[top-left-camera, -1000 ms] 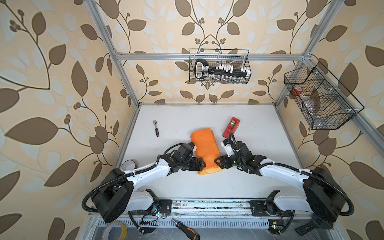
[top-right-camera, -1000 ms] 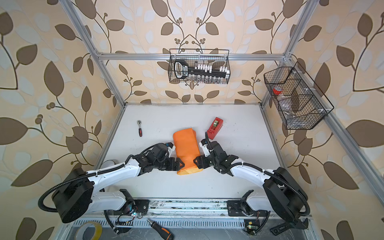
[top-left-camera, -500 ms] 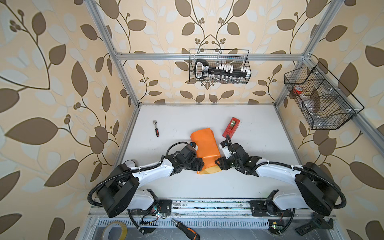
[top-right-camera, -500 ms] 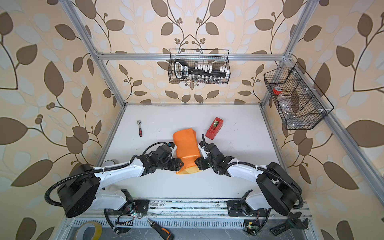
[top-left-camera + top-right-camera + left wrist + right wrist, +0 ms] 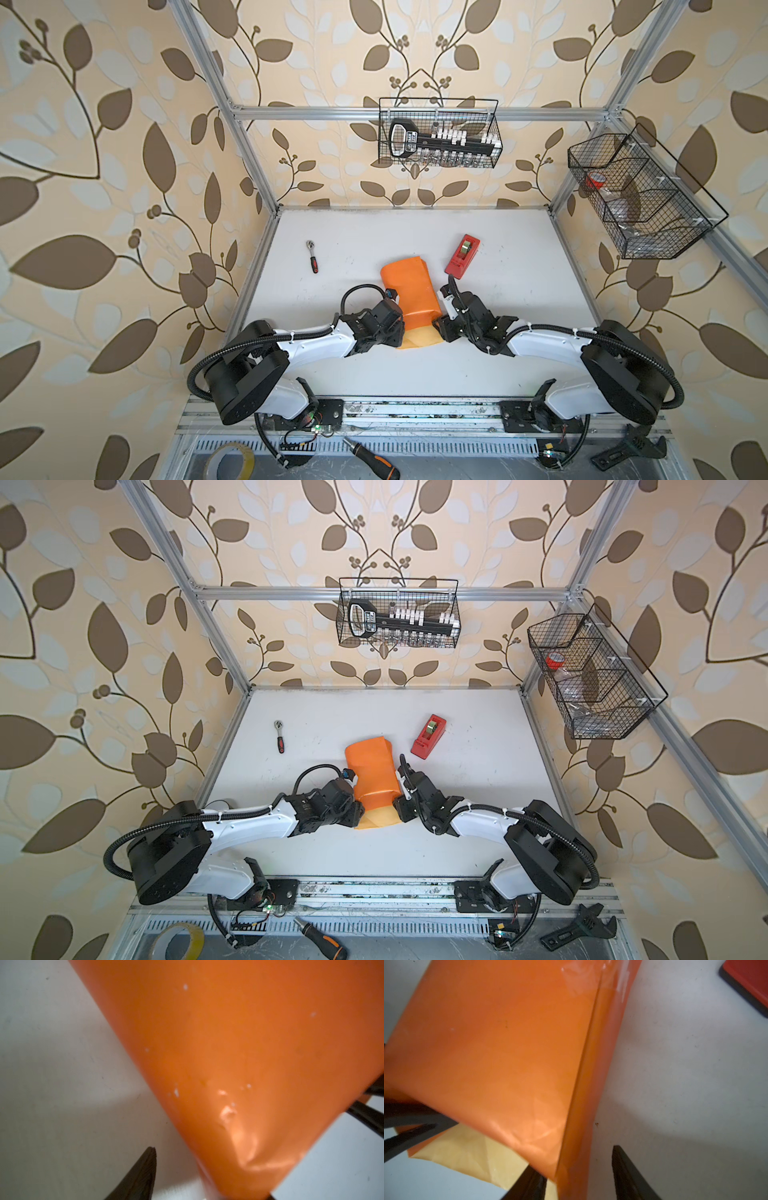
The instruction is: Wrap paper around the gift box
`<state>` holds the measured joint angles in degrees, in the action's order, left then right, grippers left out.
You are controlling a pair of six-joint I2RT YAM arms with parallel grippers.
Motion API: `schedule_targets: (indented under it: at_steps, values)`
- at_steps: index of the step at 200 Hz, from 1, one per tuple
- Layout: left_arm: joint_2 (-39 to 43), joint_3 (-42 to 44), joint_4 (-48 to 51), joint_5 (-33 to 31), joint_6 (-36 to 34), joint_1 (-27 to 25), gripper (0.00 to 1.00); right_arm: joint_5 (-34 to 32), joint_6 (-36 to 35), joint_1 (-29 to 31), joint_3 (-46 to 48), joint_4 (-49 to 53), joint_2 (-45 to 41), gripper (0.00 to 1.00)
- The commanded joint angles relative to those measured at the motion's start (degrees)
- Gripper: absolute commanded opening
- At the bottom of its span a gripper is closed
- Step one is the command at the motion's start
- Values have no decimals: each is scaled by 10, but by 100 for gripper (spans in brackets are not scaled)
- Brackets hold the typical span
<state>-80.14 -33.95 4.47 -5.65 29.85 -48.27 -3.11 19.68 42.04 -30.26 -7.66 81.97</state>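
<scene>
My right gripper looks matt black plastic, the paper glossy and creased, duller underneath, the tabletop smooth matt white.

The white-and-black left arm and right arm lay low, left gripper and right gripper facing fingertip-to-fingertip, black fingers parted.

Top views high overhead, facing down (nearly identical), wrist views close on shared paper
</scene>
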Motion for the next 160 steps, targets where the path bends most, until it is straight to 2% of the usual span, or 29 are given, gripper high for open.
schedule_targets:
  at_steps: [1, 94, 160]
  values:
    - [-8, -14, 1, -45, 3, -10, 53, -28, 8, 6, 14, -22, 13, 48]
    - [-42, -33, 16, -57, 66, -35, 39, -86, 64, 32, 24, -36, 20, 34]
    - [-61, -55, 30, -75, 74, -40, 25, -111, 100, 46, 20, -41, 30, 27]
